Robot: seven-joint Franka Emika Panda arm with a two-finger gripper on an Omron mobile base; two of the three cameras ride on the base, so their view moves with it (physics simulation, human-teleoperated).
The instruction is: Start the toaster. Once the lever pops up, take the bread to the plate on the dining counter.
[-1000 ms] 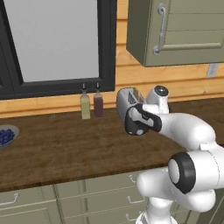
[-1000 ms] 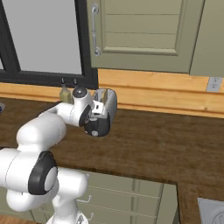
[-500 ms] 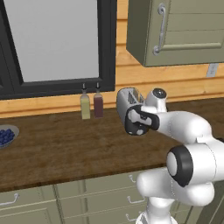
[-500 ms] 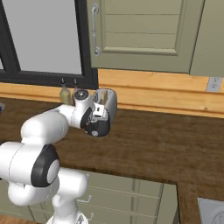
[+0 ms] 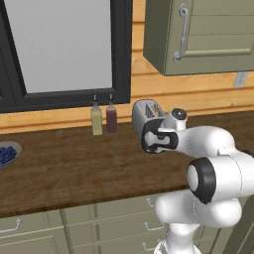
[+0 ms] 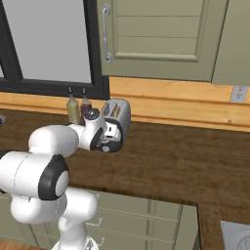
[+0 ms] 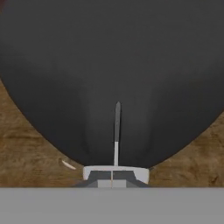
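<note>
The silver-grey toaster (image 5: 144, 110) (image 6: 121, 111) stands at the back of the wood worktop, beside two bottles. My gripper (image 5: 150, 137) (image 6: 114, 140) is pressed up against its glossy black end panel (image 7: 112, 65). In the hand view the narrow vertical slot (image 7: 117, 127) runs down to the pale lever (image 7: 116, 169), which sits low on the panel. My shut gripper (image 7: 112, 178) rests right at the lever, with nothing held between the fingers. The bread is in the toaster's top slots. The plate and the dining counter are out of view.
Two bottles (image 5: 103, 119) (image 6: 78, 108) stand just left of the toaster under the dark window frame. A grey bowl of blue berries (image 5: 7, 154) sits at the far left. Wall cabinets (image 5: 198, 34) hang above, and beige drawers (image 5: 89, 223) line the worktop's front.
The hand has stayed against the toaster's end panel and settled slightly lower. The arm's elbow has shifted a little. The gripper stays shut.
</note>
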